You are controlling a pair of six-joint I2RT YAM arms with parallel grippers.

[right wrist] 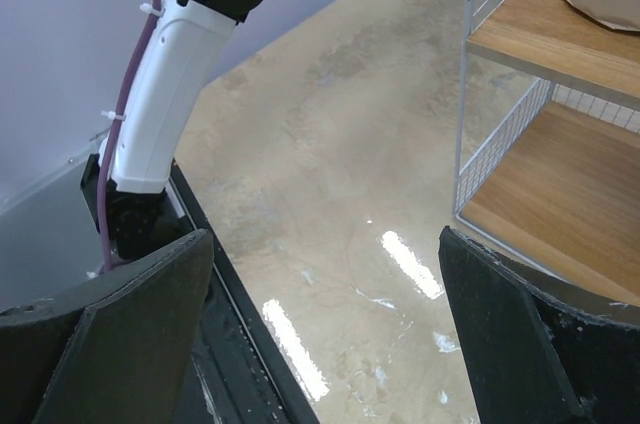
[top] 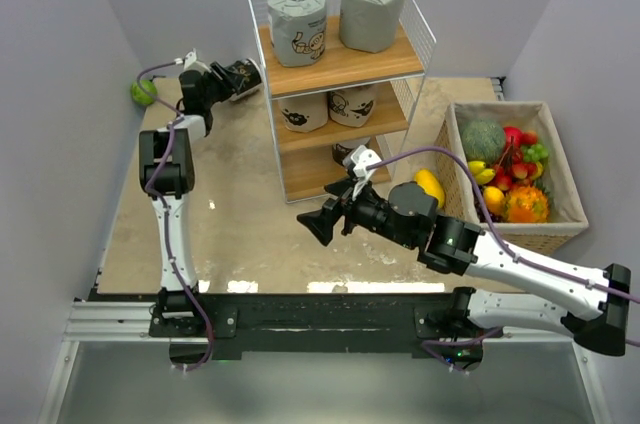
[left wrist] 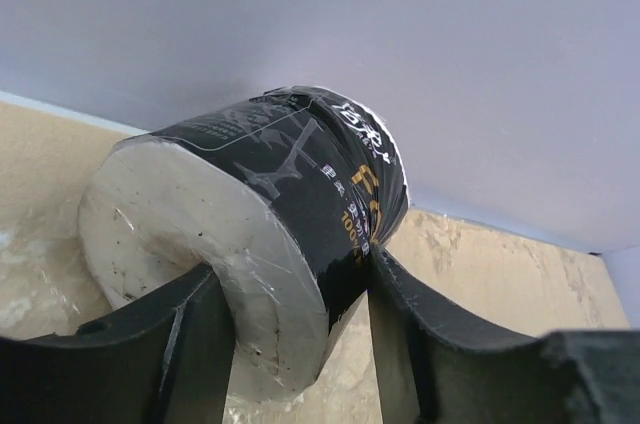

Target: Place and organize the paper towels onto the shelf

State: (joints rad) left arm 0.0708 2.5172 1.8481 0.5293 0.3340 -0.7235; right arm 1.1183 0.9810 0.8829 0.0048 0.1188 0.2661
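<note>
Left gripper is clamped on the black roll, one finger lying across its white end face, the other pressed into the gold-printed wrapper on its side. That roll lies tipped over, flat end facing the wrist camera, out at the far left of the table just beside the shelf's left wire edge, outside the frame. I can't tell whether it's off the tabletop or resting on it. Close to the left arm, against the wall, sits a small green fruit. Over on the shelf, two grey rolls stand upright side by side on the top board, the left one showing a cartoon drawing. Two pale rolls with dark prints stand on the middle board. Something dark is on the bottom board, mostly hidden behind the right arm's wrist. Right gripper hangs high in front of the shelf, pointing left, fingers spread wide apart with only bare tabletop between them. Off to the right, the woven basket holds a heap of colourful fruit, and one yellow piece lies between the basket and the shelf.
</note>
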